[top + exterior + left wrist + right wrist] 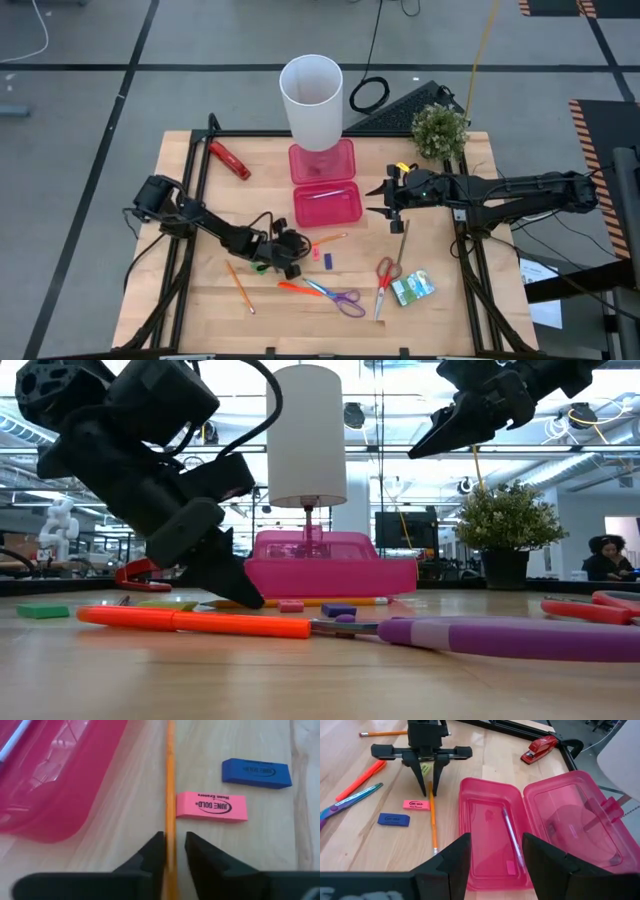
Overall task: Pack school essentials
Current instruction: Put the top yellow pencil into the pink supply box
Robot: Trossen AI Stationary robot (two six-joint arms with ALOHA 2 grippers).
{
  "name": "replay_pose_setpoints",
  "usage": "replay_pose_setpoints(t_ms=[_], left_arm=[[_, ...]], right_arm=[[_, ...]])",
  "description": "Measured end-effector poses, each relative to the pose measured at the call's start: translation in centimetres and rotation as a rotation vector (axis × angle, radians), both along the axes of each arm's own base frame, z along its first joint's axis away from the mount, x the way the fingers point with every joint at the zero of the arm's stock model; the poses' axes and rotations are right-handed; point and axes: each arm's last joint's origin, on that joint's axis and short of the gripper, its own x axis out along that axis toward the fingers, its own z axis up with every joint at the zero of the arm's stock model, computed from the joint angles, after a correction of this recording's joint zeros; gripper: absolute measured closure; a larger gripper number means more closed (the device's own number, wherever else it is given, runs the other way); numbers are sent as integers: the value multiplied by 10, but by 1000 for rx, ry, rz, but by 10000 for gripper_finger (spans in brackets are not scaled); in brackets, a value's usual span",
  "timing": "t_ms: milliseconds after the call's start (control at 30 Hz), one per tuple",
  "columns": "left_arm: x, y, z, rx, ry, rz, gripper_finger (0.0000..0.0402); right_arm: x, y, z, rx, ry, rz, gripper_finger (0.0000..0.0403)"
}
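Pencil between the left fingers, pink case open

Pencil (170, 795), thin and orange, lies on the table (200, 300) just beside the open pink case (328, 205). The left gripper (291, 254) is down at the tabletop, its jaws narrow, one finger on each side of the pencil's near end; whether the pads actually press it cannot be told. A pink eraser (212, 806) lies beside the pencil, nearly touching it, and a blue eraser (256, 773) sits a little farther out.

In the case's near half rests a pen (512, 836) with a clear barrel. A white lamp (312, 100) stands behind the case's far half (its lid).

The right gripper (384, 199) hangs above the table just right of the case, jaws wide and holding nothing.

Other essentials are spread over the near part of the table: an orange marker (298, 288), purple scissors (345, 300), red scissors (385, 280), a brown pencil (402, 238) under the right arm, a second orange pencil (239, 286) to the left, and a green-white packet (413, 288). A red stapler (229, 159) lies at the far left, and a small plant (439, 131) stands at the far right corner.
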Motion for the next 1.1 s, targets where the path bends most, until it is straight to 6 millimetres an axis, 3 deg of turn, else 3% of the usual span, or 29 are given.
replay_pose_setpoints(t_ms=[133, 367, 667, 867, 967, 1100], left_arm=[[0, 0, 1, 7, 7, -27, 386], [-1, 0, 12, 35, -6, -91, 375], [-3, 8, 66, 120, -154, -177, 397], [-7, 32, 97, 173, -219, -151, 396], [-7, 40, 101, 87, -225, -154, 392], [-13, 37, 86, -18, -101, -138, 390]], right_arm=[[0, 0, 0, 0, 0, 0, 234], [0, 0, 0, 0, 0, 0, 234], [0, 0, 0, -1, 0, 0, 234], [0, 0, 0, -1, 2, 0, 234], [-1, 0, -1, 0, 15, 0, 234], [-2, 0, -3, 2, 40, 0, 234]])
